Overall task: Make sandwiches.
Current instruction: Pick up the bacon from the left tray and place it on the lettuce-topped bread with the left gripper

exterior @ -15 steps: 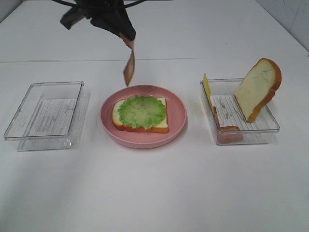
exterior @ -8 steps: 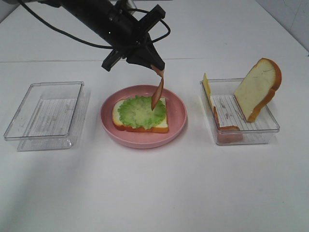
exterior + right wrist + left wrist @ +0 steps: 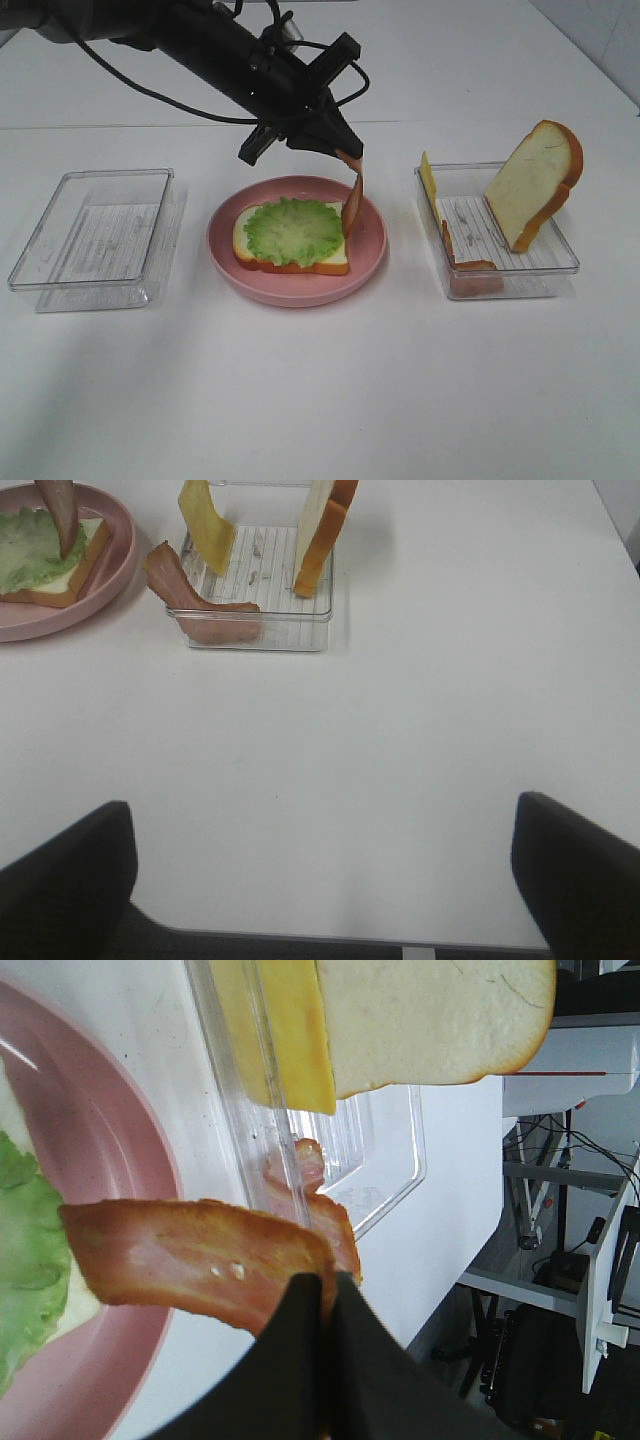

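Since half a second ago our black left gripper (image 3: pixel 345 152), clamped on a reddish-brown bacon strip (image 3: pixel 353 197), has swung right. The strip dangles at the edge of the ruffled green lettuce (image 3: pixel 292 230) on white bread (image 3: pixel 336 258) in the round pink plate (image 3: pixel 372 250). The right-hand clear plastic tray (image 3: pixel 520 282) holds an upright bread slice (image 3: pixel 533 185), a yellow cheese slice (image 3: pixel 429 182) and a second bacon strip (image 3: pixel 470 270). Our right gripper (image 3: pixel 318 802) gapes wide.

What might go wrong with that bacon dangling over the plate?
1. The left end effector pinches the bacon strip by just one end, so it dangles and might slip out early.
2. It hangs near the right edge of the lettuce, not the middle, so if dropped here it may flop onto the pink plate instead.
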Action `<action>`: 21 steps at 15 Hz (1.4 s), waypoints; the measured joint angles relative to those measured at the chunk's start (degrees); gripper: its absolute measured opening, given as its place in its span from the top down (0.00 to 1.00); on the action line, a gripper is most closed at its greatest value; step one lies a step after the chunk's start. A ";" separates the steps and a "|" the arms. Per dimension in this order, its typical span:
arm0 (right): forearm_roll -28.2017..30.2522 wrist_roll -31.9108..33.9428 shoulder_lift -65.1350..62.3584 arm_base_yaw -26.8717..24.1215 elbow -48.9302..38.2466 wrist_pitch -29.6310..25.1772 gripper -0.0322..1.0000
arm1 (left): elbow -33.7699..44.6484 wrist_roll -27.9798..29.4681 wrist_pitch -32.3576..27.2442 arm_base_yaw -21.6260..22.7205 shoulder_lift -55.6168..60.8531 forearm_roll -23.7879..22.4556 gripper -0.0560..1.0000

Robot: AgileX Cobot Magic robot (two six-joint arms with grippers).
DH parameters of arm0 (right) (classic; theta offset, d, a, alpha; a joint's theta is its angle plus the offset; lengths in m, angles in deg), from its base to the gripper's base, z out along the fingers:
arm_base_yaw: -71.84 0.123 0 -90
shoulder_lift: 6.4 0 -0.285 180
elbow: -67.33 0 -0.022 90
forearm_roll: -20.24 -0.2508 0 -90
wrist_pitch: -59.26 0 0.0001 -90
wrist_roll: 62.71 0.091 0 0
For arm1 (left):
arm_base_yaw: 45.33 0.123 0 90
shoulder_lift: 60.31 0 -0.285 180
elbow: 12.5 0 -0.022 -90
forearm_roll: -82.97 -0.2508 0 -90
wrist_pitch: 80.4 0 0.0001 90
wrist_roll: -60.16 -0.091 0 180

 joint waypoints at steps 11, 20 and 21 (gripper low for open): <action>0.00 0.00 0.00 0.00 0.00 0.00 0.02 | 0.00 -1.26 -1.49 2.46 -2.46 -4.76 0.95; 0.00 0.00 0.00 0.00 0.00 0.00 0.02 | 0.00 1.20 -4.24 4.53 -2.46 -13.06 0.94; 0.00 0.00 0.00 0.00 0.00 0.00 0.02 | 0.00 1.43 -4.87 4.53 -2.46 -14.21 0.89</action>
